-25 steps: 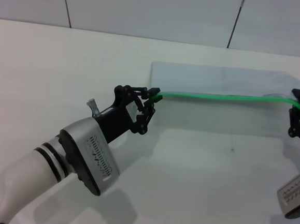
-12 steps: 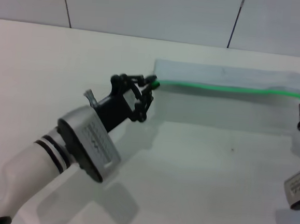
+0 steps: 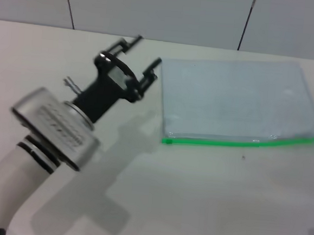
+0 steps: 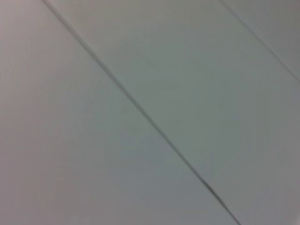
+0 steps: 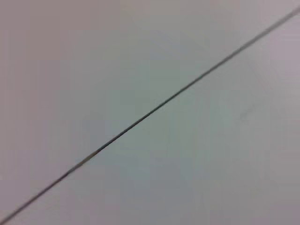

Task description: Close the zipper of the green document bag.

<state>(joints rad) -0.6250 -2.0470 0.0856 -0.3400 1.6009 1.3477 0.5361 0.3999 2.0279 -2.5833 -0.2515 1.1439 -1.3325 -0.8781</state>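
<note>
The green document bag (image 3: pixel 237 99) lies flat on the white table in the head view, right of centre. Its bright green zipper (image 3: pixel 242 141) runs along the near long edge; I cannot make out the slider. My left gripper (image 3: pixel 143 54) is raised off to the left of the bag's far left corner, open, with nothing between its fingers. It does not touch the bag. The right gripper is out of view. Both wrist views show only pale panels with a dark seam.
The white table (image 3: pixel 204 203) extends in front of the bag. A panelled wall (image 3: pixel 154 11) with dark seams stands behind the table's far edge. The left arm's silver wrist (image 3: pixel 53 125) hangs over the table's left part.
Both grippers let go of the zipper ends and the bag dropped flat. The left gripper opened and rose up and left. The right gripper left the view.
</note>
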